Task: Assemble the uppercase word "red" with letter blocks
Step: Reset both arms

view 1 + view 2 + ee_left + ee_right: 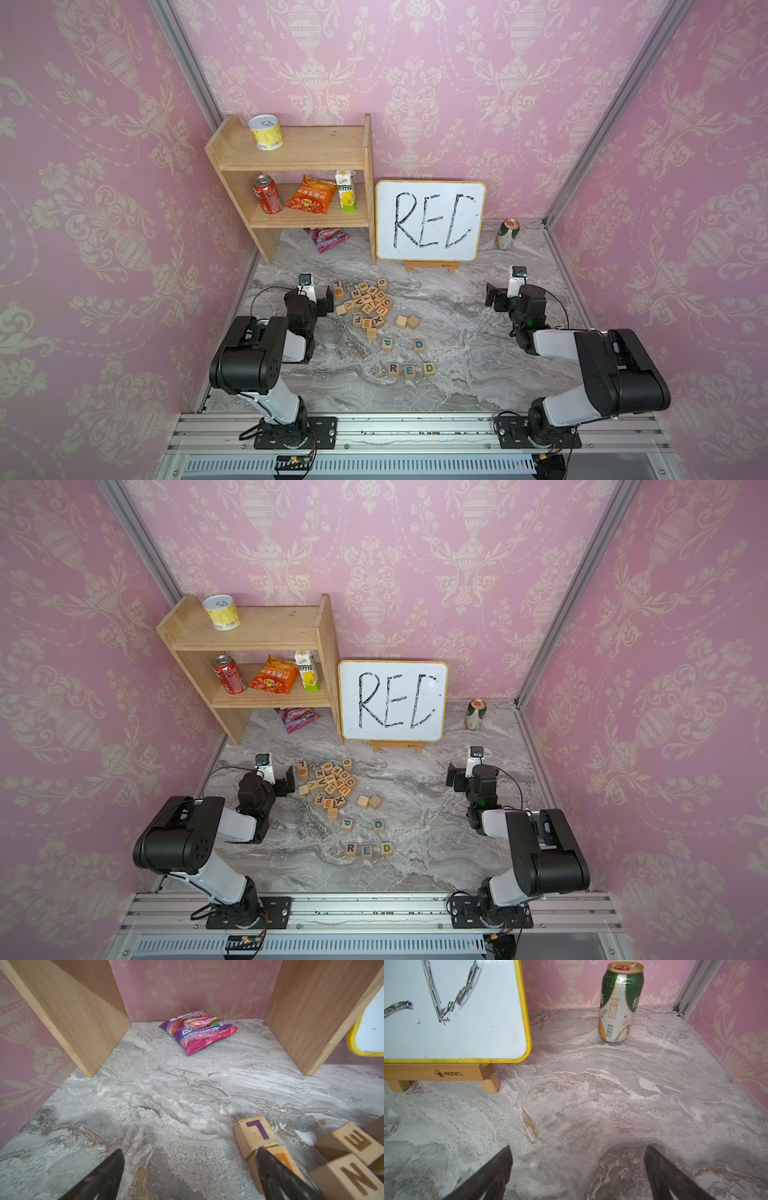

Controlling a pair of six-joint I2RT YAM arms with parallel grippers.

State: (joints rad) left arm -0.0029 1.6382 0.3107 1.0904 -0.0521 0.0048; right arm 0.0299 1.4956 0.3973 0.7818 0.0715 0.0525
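Observation:
Three letter blocks stand in a row near the table's front in both top views: purple R (394,368), blue E (410,371) and green D (429,368), reading RED. A pile of other letter blocks (365,301) lies further back. My left gripper (319,300) hovers open at the pile's left edge; in the left wrist view the gripper (190,1150) holds nothing, and one finger overlaps an orange-lettered block (284,1159) beside the L block (256,1132). My right gripper (498,296) is open over bare table at the right, with the gripper (579,1147) empty in its wrist view.
A whiteboard (430,220) with handwritten letters stands on a small easel at the back. A wooden shelf (291,166) with cans and snacks stands back left, a purple snack bag (326,239) under it. A green can (508,235) stands back right. Loose P (387,344) and O (418,345) blocks lie behind the row.

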